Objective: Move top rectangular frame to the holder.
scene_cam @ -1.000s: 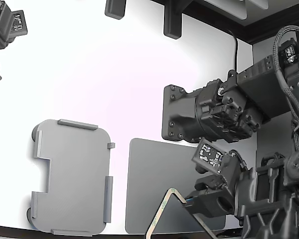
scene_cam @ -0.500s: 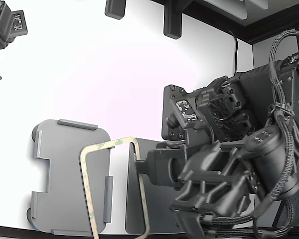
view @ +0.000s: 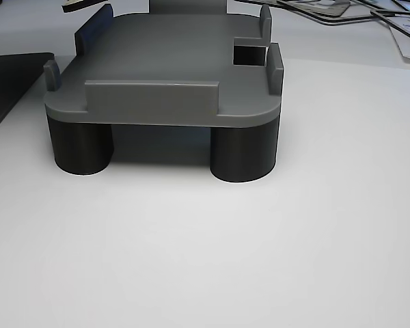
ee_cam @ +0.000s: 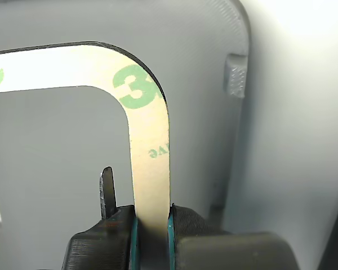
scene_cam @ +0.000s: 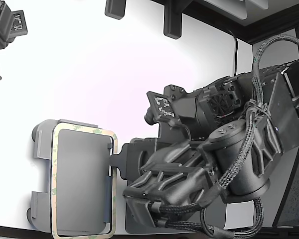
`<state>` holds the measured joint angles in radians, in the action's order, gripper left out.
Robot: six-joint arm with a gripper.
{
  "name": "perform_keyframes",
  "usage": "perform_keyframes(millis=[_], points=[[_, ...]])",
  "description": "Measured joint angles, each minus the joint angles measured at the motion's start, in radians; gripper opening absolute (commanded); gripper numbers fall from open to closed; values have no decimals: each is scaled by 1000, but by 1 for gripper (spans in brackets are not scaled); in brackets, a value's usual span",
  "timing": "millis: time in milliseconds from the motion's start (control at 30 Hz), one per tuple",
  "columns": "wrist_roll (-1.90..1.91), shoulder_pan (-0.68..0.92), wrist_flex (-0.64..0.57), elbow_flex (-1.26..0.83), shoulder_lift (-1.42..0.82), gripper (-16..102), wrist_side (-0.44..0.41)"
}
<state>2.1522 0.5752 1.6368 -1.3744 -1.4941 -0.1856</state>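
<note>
Right now I see the frame over the holder, its outline roughly matching the tray's. Whether it rests on the holder or hangs just above it I cannot tell from the exterior view. Nothing else lies in the holder; its grey floor shows through the frame's open centre.

My gripper reaches in from the exterior view's right and meets the frame's long side nearest the mat, which lies just beside the holder on that side and is largely covered by the arm.

From the wrist view I get what the exterior one hides: the jaws are closed tight on the frame, one pad on each edge of the tan strip, just below a rounded corner. Green printing shows on the strip there. The holder is behind it, with one small raised tab beside the corner.

From the low other view I get the holder side-on, on dark round feet, tabs along its edges and a square notch midway along one long side.
</note>
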Motion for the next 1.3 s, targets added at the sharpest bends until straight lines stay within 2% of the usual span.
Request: perform_keyframes(millis=[133,600,1300], points=[[0,-21,-34,-21,8,-10,17],[-14,-46,-35,3,77,-11,37],[-6,-57,-81,-71,80,-11,67]])
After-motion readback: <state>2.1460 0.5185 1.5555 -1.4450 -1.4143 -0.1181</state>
